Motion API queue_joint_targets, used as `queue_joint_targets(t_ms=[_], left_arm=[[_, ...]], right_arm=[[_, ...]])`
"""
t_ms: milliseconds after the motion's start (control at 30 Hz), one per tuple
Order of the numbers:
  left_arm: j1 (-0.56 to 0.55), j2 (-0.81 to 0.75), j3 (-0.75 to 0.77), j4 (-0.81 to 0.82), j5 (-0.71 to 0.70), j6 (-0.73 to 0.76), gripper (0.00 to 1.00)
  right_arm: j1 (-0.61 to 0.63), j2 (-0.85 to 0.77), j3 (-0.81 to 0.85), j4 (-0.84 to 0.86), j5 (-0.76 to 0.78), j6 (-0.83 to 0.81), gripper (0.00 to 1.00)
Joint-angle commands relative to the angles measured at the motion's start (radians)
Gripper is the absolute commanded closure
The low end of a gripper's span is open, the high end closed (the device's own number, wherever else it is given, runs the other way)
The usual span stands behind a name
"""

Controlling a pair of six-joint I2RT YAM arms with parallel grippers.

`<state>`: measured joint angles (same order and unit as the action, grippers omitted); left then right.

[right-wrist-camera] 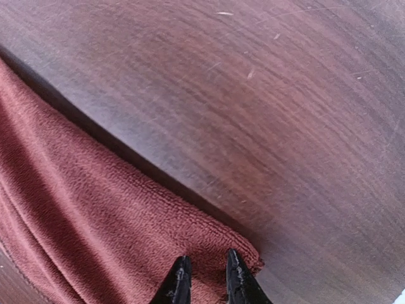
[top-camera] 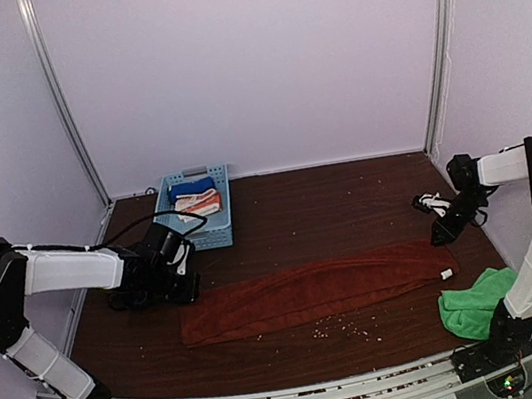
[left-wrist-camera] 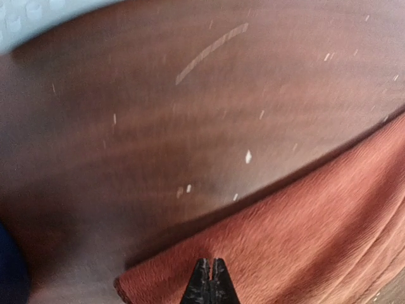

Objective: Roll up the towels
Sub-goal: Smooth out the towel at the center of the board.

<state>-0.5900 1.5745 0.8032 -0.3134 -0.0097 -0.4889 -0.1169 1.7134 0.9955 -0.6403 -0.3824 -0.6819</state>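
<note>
— Which way does the rust towel (top-camera: 311, 293) run?

— Its long axis goes left to right across the dark wooden table (top-camera: 327, 200), the right end a touch farther from the arm bases than the left. It lies folded into a long, narrow band, with the white tag (top-camera: 447, 274) at its right end.

— And the left gripper (left-wrist-camera: 211, 282)?

— At the band's left end, over the far corner. In the wrist view its fingertips are pressed together, just inside that corner. Whether any cloth is caught between them I cannot tell.

— The right gripper (right-wrist-camera: 205, 278)?

— At the opposite end, over the far right corner, near the tag. Its fingers (right-wrist-camera: 179, 282) stand a little apart, and towel pile shows in the narrow gap. The tips sit just inside the corner, with bare wood beyond.

— So the towel spans from one gripper to the other?

— Yes, end to end — one gripper at each far corner.

— The green towel (top-camera: 475, 303)?

— Bunched in a heap at the near right edge, beside the right arm's lower link. It is near the rust towel's tagged end but apart from it.

— Anything else?

— A blue basket (top-camera: 225, 228) at the far left holds a blue cloth (top-camera: 190, 187) and a white-and-orange striped cloth (top-camera: 198, 206). Pale specks (top-camera: 342, 327) lie on the wood just in front of the rust towel.
</note>
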Motion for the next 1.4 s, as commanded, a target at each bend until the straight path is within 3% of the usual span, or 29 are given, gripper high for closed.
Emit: queue_joint_targets(t_ms=[0, 467, 700, 833, 1000, 1233, 1367], left_arm=[[-0.003, -0.006, -0.011, 0.008, 0.023, -0.031, 1.0], [0.036, 0.311, 0.209, -0.091, -0.206, 0.011, 1.0], [0.06, 0.32, 0.341, -0.111, -0.273, 0.061, 1.0], [0.058, 0.249, 0.361, -0.119, -0.291, 0.062, 1.0], [0.009, 0.065, 0.325, -0.108, -0.225, 0.1, 0.76], [-0.094, -0.006, 0.251, -0.259, -0.198, 0.064, 0.7], [-0.111, -0.024, 0.178, -0.325, -0.176, 0.025, 0.63]], right_arm=[[0.006, 0.009, -0.008, 0.049, 0.049, 0.01, 0.78], [0.006, 0.122, 0.049, 0.127, 0.109, 0.076, 0.78], [0.006, 0.2, 0.187, 0.129, 0.162, 0.124, 0.79], [0.006, 0.107, 0.21, 0.075, 0.1, 0.138, 0.78], [0.007, -0.06, 0.176, -0.02, 0.01, 0.127, 0.68], [0.01, -0.239, 0.044, -0.182, -0.019, -0.118, 0.69], [0.011, -0.311, -0.088, -0.188, 0.078, -0.215, 0.68]])
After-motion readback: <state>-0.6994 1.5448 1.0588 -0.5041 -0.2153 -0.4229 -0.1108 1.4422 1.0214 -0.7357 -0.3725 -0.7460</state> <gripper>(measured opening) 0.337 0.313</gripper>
